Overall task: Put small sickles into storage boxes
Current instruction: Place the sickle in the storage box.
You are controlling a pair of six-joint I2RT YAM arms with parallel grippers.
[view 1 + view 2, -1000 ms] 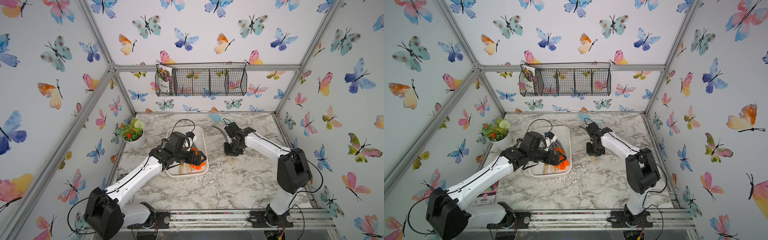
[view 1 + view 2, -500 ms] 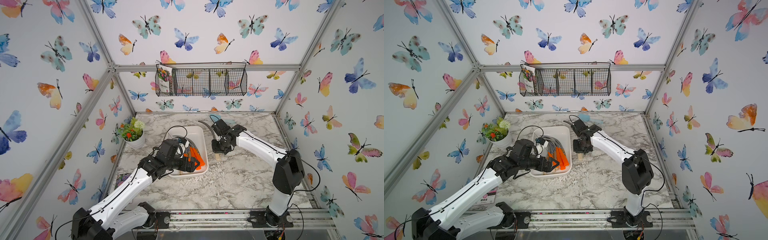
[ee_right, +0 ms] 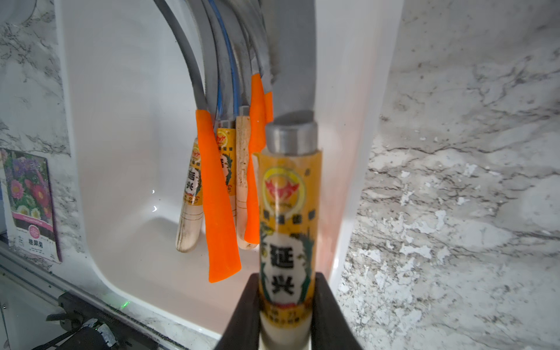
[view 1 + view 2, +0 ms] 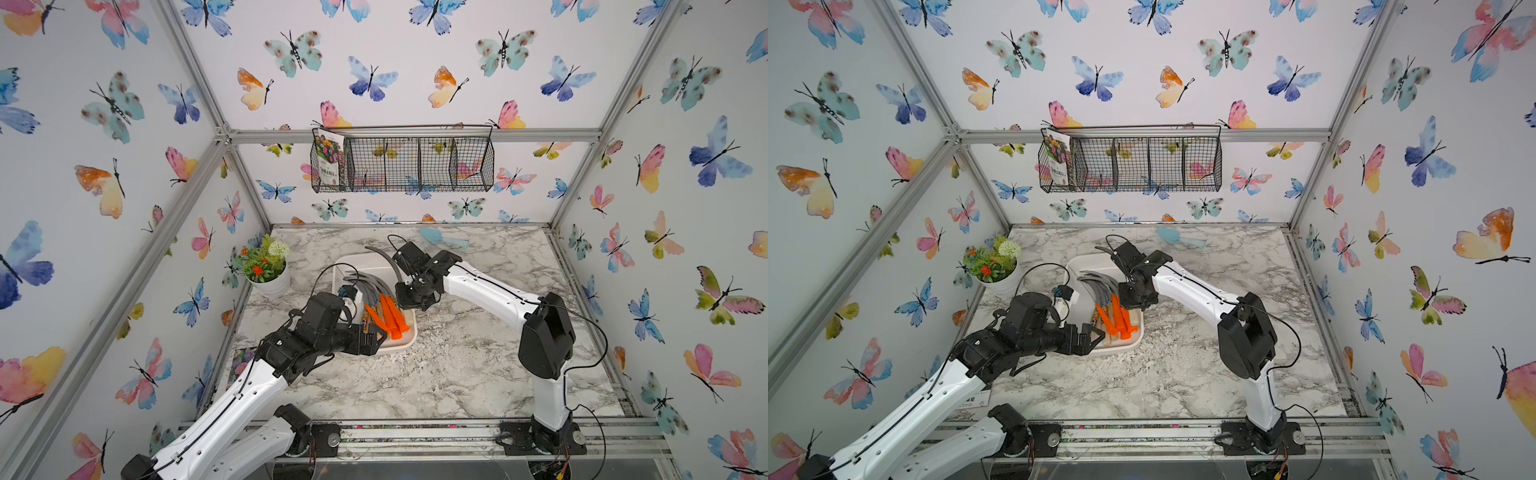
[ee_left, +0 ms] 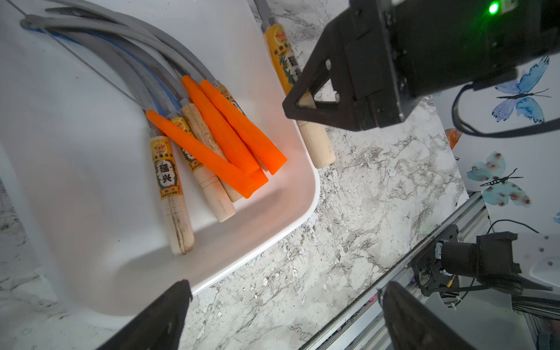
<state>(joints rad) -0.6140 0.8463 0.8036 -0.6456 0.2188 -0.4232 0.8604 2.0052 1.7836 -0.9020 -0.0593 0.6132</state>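
The right gripper pinches the labelled wooden handle of a small sickle above the white tray rim nearest the right arm, blade toward the back wall. The left gripper hangs spread wide, holding nothing, at the tray's near end, its forearm well above the counter. The other sickles lie in the tray, whose near corner that arm hides in both top views.

The white tray holds sickles, 3 orange-handled, while the right gripper clamps a wooden-handled sickle beside its rim.
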